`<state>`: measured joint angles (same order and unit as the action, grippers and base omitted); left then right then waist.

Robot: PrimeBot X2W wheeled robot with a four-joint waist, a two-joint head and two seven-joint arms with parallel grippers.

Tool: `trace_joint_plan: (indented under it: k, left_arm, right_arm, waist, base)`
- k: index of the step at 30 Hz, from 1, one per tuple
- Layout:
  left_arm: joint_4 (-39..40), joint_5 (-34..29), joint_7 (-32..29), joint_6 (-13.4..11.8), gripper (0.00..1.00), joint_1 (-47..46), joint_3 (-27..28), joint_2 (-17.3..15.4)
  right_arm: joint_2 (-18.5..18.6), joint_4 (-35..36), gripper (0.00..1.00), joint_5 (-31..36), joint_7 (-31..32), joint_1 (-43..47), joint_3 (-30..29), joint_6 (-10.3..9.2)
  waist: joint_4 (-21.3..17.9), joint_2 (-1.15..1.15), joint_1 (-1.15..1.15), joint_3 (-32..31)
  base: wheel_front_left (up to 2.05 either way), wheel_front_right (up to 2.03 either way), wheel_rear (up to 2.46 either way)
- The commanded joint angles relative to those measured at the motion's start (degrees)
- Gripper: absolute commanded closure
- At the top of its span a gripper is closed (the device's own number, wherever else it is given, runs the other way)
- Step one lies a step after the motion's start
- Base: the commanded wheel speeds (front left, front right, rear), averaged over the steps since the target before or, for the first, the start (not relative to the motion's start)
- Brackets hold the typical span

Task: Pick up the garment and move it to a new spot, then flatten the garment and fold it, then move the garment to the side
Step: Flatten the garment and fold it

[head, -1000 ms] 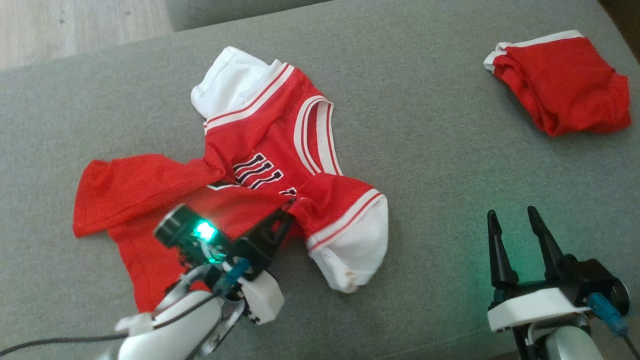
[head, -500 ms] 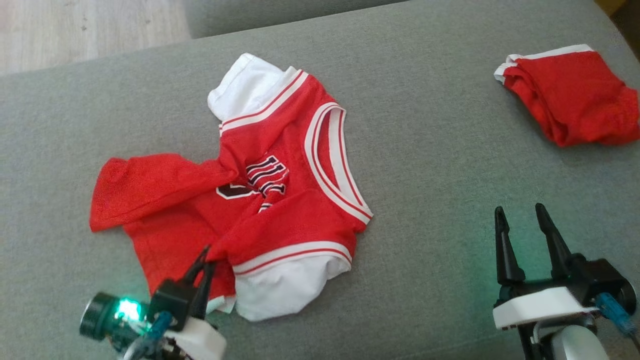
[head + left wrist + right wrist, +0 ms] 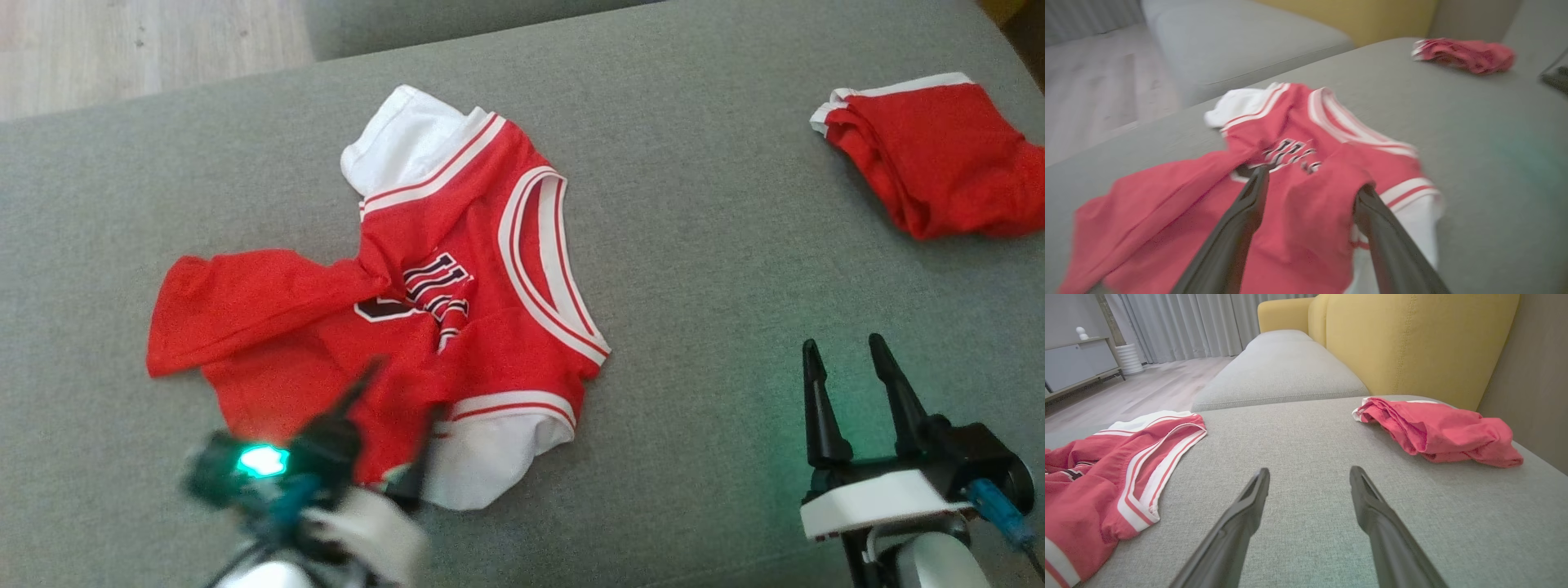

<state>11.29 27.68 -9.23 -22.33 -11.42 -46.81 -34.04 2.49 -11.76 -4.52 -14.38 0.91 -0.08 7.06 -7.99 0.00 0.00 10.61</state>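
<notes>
Change: half a second ago your left pincer (image 3: 1312, 181) pinched the red mesh jersey with white sleeves (image 3: 490, 269); now its fingers are spread over the near fold.
Direction: long axis left to right, hem at the left, neck opening at the right.
Look: crumpled, with the black lettering partly hidden.
Place: left-centre of the grey fabric sofa seat (image 3: 718, 269).
Right pincer (image 3: 842, 343): spread, holding nothing.

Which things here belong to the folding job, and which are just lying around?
Job: crumpled red-and-white basketball jersey; open left tool over it; open right tool; grey fabric cushion underneath.
Lying about: bunched red garment with white trim; yellow sofa back.
</notes>
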Motion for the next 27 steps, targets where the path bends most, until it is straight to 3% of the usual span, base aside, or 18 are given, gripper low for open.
trace_joint_plan:
  k: [1, 4, 8, 17, 22, 27]
  left_arm:
    - [3.02, 0.1, -0.54, 1.82, 0.0, -4.06, 0.27, 1.4]
    - [2.42, -1.1, -3.27, 5.61, 0.0, -7.13, -4.41, 4.38]
    - [1.18, -1.69, -6.53, 8.64, 0.0, -9.48, -8.73, 7.51]
    - [-2.55, -3.29, -7.89, 9.02, 0.0, -11.05, -10.12, 7.42]
    - [-7.43, -3.8, -10.45, 10.88, 0.0, -11.78, -12.76, 7.79]
    - [-13.16, -4.92, -12.19, 10.63, 0.0, -12.57, -13.69, 7.39]
  right_arm:
    - [0.39, 1.46, 0.0, 0.33, -0.62, -0.24, 1.67, 0.43]
    - [0.39, 1.31, 0.0, 0.22, -0.62, -1.03, 2.62, 0.43]
    - [0.39, 1.54, 0.0, -0.14, -0.62, -1.5, 3.2, 0.43]
    - [0.39, 1.5, 0.0, -0.64, -0.62, -0.83, 2.73, 0.43]
    - [0.39, 1.5, 0.0, -0.9, -0.62, -1.61, 2.94, 0.43]
    - [0.39, 1.65, 0.0, -1.15, -0.62, -2.02, 3.1, 0.43]
  waist:
    - [-0.05, 0.0, 0.0, 0.35]
    - [-0.76, 0.0, 0.0, 0.84]
    - [-1.99, 0.0, 0.0, 1.3]
    - [-3.54, 0.0, 0.0, 2.07]
    - [-3.95, 0.0, 0.0, 2.68]
    - [-4.34, 0.0, 0.0, 3.05]
  base:
    - [0.0, 0.0, 0.0]
    - [0.0, 0.0, 0.0]
    - [0.0, 0.0, 0.0]
    - [0.0, 0.0, 0.0]
    - [0.0, 0.0, 0.0]
    - [0.0, 0.0, 0.0]
